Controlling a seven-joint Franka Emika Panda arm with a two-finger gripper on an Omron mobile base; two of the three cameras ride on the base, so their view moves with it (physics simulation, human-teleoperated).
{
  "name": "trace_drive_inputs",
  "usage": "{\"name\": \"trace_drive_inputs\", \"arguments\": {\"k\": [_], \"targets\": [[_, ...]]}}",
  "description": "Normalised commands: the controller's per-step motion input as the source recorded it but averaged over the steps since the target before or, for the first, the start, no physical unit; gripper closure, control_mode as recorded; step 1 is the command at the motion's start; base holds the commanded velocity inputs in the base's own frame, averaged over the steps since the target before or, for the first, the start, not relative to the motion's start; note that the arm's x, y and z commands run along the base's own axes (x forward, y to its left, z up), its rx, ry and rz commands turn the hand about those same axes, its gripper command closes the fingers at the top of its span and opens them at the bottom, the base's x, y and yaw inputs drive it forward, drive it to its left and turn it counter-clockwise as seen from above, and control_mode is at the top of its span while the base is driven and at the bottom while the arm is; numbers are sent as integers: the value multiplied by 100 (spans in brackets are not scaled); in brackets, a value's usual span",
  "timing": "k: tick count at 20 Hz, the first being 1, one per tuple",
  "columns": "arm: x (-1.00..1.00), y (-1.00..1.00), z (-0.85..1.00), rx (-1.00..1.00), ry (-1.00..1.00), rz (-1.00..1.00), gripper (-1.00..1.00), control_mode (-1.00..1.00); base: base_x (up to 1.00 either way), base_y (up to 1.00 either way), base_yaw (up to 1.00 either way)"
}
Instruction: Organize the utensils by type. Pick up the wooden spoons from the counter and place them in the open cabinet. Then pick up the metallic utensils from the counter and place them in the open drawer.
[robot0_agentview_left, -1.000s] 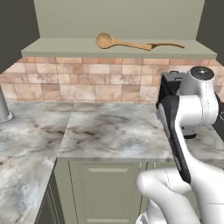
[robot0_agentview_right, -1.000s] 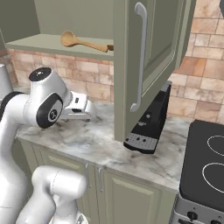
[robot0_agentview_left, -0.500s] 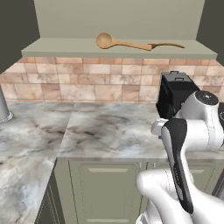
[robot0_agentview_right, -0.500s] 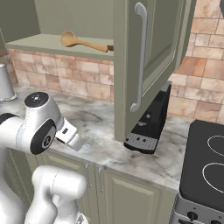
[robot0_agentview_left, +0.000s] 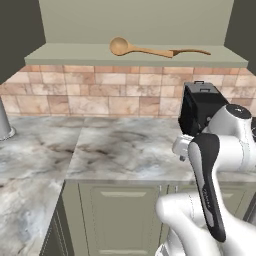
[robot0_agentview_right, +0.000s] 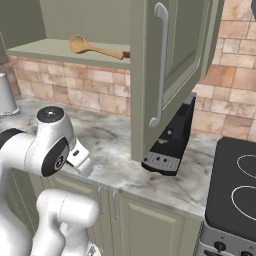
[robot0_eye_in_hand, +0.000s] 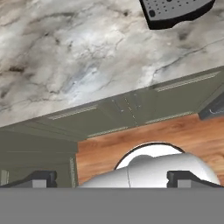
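Large light-tan wooden spoon (robot0_agentview_left: 150, 49) lies flat on the shelf of the sage-green wall cabinet (robot0_agentview_left: 135, 57), bowl to the left. Gripper (robot0_eye_in_hand: 111, 178) points down over the front edge of the grey-white marble counter (robot0_eye_in_hand: 87, 65), fingers spread wide, holding nothing. Black toaster-like appliance (robot0_agentview_right: 172, 142) stands on the counter.

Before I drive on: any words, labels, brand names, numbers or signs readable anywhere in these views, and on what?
None can be read.
Black appliance on the counter: its front panel has small light marks, too small and blurred to read.
Stove: knobs at the front edge, no legible markings.
Wooden spoon, cabinet: plain.
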Motion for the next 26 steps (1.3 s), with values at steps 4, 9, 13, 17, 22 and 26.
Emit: {"name": "trace_drive_inputs", "arguments": {"k": [4,9,13,17,22,26], "targets": [[0,0,0,0,0,0,-100,100,-59,-5,0],[0,0,0,0,0,0,-100,100,-72,-22,6],[0,0,0,0,0,0,-100,100,-91,0,17],[0,0,0,0,0,0,-100,100,-100,0,34],[0,0,0,0,0,0,-100,100,-96,-6,59],[0,0,0,0,0,0,-100,100,-80,-14,78]]}}
